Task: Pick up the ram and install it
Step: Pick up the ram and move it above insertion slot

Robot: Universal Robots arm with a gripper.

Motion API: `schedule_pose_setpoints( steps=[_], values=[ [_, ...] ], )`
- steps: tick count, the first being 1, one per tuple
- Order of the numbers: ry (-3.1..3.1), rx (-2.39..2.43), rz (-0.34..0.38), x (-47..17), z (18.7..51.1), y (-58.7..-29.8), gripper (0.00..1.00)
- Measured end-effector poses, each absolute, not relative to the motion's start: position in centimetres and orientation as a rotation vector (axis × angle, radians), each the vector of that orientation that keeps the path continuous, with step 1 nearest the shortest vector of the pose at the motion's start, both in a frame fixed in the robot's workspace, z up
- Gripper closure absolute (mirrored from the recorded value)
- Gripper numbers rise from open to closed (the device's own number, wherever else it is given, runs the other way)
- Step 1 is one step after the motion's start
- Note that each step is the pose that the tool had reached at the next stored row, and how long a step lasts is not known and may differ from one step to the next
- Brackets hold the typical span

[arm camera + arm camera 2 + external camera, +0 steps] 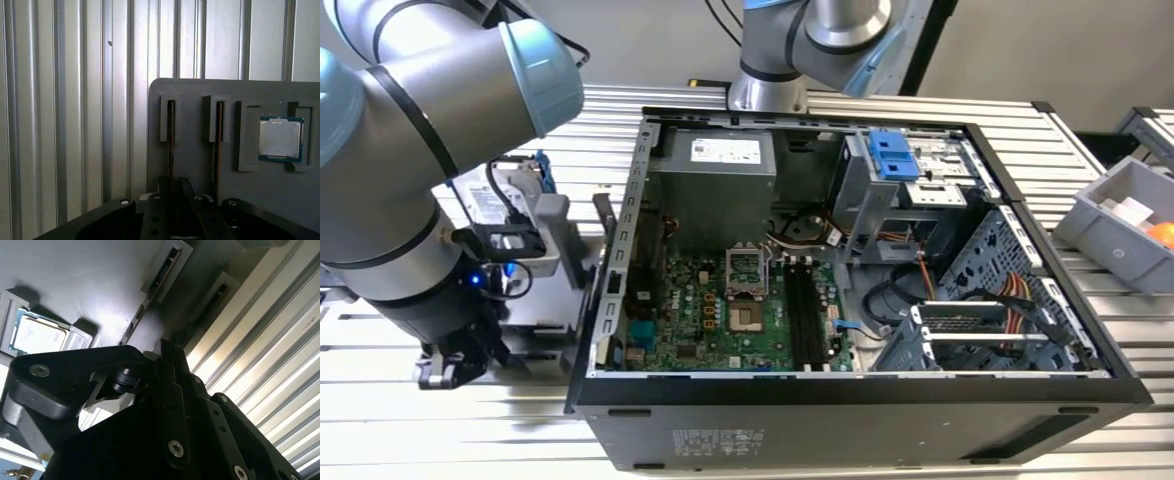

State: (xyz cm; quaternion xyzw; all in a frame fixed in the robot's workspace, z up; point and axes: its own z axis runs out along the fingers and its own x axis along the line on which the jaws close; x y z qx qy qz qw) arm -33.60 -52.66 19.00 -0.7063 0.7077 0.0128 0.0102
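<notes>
Two ram sticks stand on edge in grey slot holders on a grey plate (pixel 200 165). In the first wrist view one ram stick (pixel 170 127) is farther from the processor and the other (pixel 218 130) is nearer to it. My gripper (pixel 173 184) is lined up over the end of the farther stick, very close to it. The second wrist view shows the same stick (pixel 212 297) running toward the gripper (pixel 167 347). In the exterior view the gripper (pixel 451 368) hangs low at the left, outside the open computer case (pixel 854 390). The motherboard's black slots (pixel 801 310) lie inside the case.
A processor chip (pixel 280 139) sits in a recess on the same plate. The plate lies on a ribbed metal table (pixel 65 110). A silver drive in a blue frame (pixel 507 195) stands behind my arm. A grey bin (pixel 1121 220) is at the exterior view's right.
</notes>
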Motion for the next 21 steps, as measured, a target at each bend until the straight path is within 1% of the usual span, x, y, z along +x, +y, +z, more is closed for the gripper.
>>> schedule_pose_setpoints(
  steps=[9, 10, 21],
  values=[
    [2.209, -2.205, 0.04, -33.6, 18.97, -52.66, 0.0],
    [2.209, -2.205, 0.04, -33.6, 18.97, -52.66, 1.0],
    [2.208, -2.204, 0.04, -33.59, 19.04, -52.65, 1.0]
  ],
)
